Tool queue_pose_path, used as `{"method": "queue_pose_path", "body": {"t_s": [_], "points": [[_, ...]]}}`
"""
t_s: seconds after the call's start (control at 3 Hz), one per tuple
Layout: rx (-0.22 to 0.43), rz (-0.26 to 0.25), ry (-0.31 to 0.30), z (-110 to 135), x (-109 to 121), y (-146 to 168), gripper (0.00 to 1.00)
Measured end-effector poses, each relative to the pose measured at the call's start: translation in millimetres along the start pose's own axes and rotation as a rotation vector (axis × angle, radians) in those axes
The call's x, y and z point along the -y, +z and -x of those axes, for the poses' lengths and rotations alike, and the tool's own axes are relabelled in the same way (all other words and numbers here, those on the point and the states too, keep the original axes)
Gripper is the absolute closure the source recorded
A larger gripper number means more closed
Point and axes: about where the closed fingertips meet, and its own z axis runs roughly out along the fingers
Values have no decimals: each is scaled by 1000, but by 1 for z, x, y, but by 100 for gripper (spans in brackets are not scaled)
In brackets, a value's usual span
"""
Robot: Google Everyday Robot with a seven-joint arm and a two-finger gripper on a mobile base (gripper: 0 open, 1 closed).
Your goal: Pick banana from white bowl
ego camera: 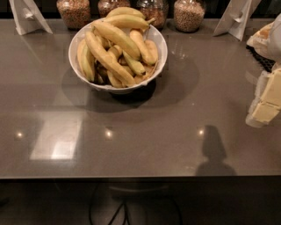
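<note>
White folded card stand [27, 17] at back left, upright on the table [153, 132]. The table top is grey-brown, smooth and glossy, with ceiling light spots and a pale rectangle reflected in it.

Four glass jars along the back edge, filled with grainy stuff: first jar [73, 12], second jar [109, 6] partly behind the fruit, third jar [154, 11], fourth jar [189, 15]. Only their lower parts are in view.

White bowl [73, 53] sits left of centre, just in front of the jars. It's round, deep and glossy, with a smooth rim, and heaped with bananas above the rim.

Banana [106, 57]: long, plain yellow, gently curved. It lies diagonally on top of the pile, from upper left down to lower right, resting on the shorter ones. Nothing grips it.

Second white card stand [237, 17] at back right. A black mesh mat [263, 60] at the far right edge.

Gripper [268, 99]: cream, blocky, at the right frame edge and cut off by it. It hovers over the table, well apart from the white bowl, touching nothing visible. Open or closed: can't tell.
</note>
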Motion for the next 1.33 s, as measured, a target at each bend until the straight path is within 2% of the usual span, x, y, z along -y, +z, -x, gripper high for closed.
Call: {"method": "queue_pose_path", "body": {"t_s": [0.33, 1.0, 1.33], "points": [[0, 0, 0, 0, 0, 0, 0], [199, -78, 21, 54, 22, 10, 0], [312, -112, 26, 96, 50, 21, 0]]}}
